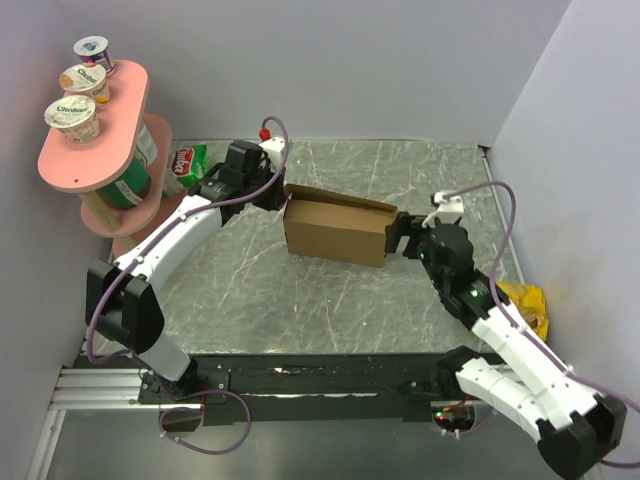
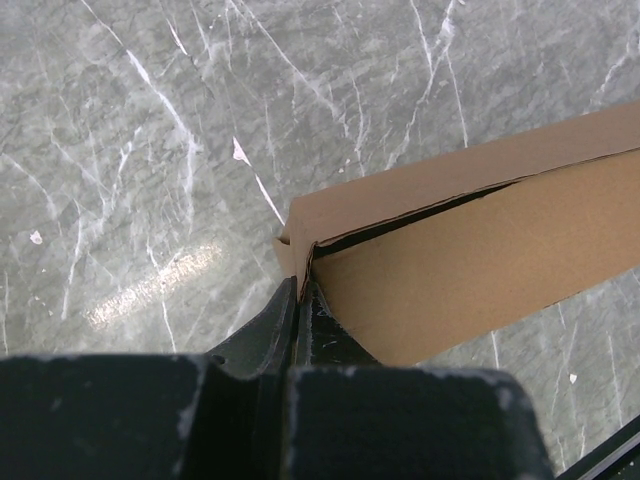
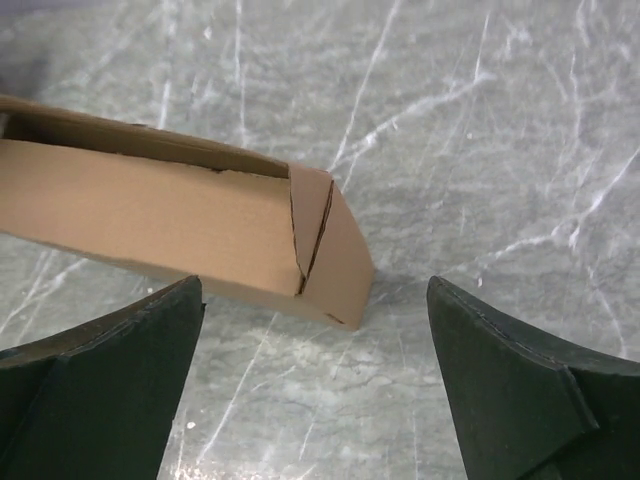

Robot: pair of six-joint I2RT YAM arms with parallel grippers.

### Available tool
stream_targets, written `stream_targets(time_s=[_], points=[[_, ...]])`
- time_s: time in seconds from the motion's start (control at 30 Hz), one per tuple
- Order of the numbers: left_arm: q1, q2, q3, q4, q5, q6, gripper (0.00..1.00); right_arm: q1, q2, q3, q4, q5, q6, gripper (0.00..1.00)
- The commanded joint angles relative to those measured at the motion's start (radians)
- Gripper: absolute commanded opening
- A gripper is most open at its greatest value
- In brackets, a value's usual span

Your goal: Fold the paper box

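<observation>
The paper box is a brown cardboard shape standing in the middle of the table, partly folded, with its top seam gaping. My left gripper is at its far-left corner. In the left wrist view that gripper is shut, pinching the corner flap of the box between its fingertips. My right gripper stands open just off the box's right end. In the right wrist view its fingers spread wide, with the folded end of the box lying ahead of them, untouched.
A pink three-tier stand with yogurt cups fills the back left corner, and a green snack bag lies beside it. A yellow packet rests by the right wall. Walls close in on the left, back and right.
</observation>
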Motion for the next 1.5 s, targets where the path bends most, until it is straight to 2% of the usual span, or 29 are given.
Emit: stream_targets(time_s=[0.0, 0.03, 0.1, 0.17, 0.23, 0.3, 0.37, 0.43, 0.53, 0.73, 0.9, 1.1, 1.47], points=[[-0.011, -0.029, 0.009, -0.028, -0.022, 0.013, 0.01, 0.033, -0.125, -0.056, 0.073, 0.016, -0.042, 0.93], [-0.013, -0.029, 0.010, -0.027, -0.022, 0.013, 0.01, 0.050, -0.138, -0.057, 0.085, 0.011, -0.055, 0.91], [-0.015, -0.029, 0.009, -0.028, -0.025, 0.015, 0.01, 0.082, -0.148, -0.044, 0.117, -0.003, -0.071, 0.80], [-0.016, -0.031, 0.007, -0.027, -0.030, 0.016, 0.01, 0.127, -0.116, 0.002, 0.136, -0.062, -0.123, 0.77], [-0.018, -0.031, 0.006, -0.027, -0.033, 0.021, 0.01, 0.151, -0.067, 0.082, 0.122, -0.122, -0.171, 0.78], [-0.019, -0.032, 0.004, -0.027, -0.033, 0.022, 0.01, 0.156, 0.015, 0.143, 0.093, -0.214, -0.214, 0.84], [-0.019, -0.034, 0.003, -0.027, -0.035, 0.025, 0.01, 0.157, 0.093, 0.248, 0.056, -0.242, -0.239, 0.88], [-0.019, -0.032, 0.001, -0.027, -0.036, 0.028, 0.01, 0.154, 0.148, 0.363, -0.007, -0.297, -0.330, 0.90], [-0.019, -0.029, 0.003, -0.030, -0.038, 0.031, 0.01, 0.154, 0.300, 0.489, -0.089, -0.355, -0.439, 0.90], [-0.019, -0.021, 0.018, -0.045, -0.042, 0.033, 0.01, 0.148, 0.450, 0.580, -0.142, -0.451, -0.630, 0.92], [-0.022, -0.017, 0.021, -0.048, -0.041, 0.031, 0.01, 0.139, 0.512, 0.563, -0.085, -0.437, -0.717, 0.92], [-0.036, -0.011, 0.032, -0.057, -0.051, 0.039, 0.01, 0.131, 0.532, 0.484, 0.022, -0.397, -0.794, 0.87], [-0.062, -0.017, 0.029, -0.062, -0.098, 0.051, 0.01, 0.088, 0.567, 0.428, 0.074, -0.403, -0.845, 0.68]])
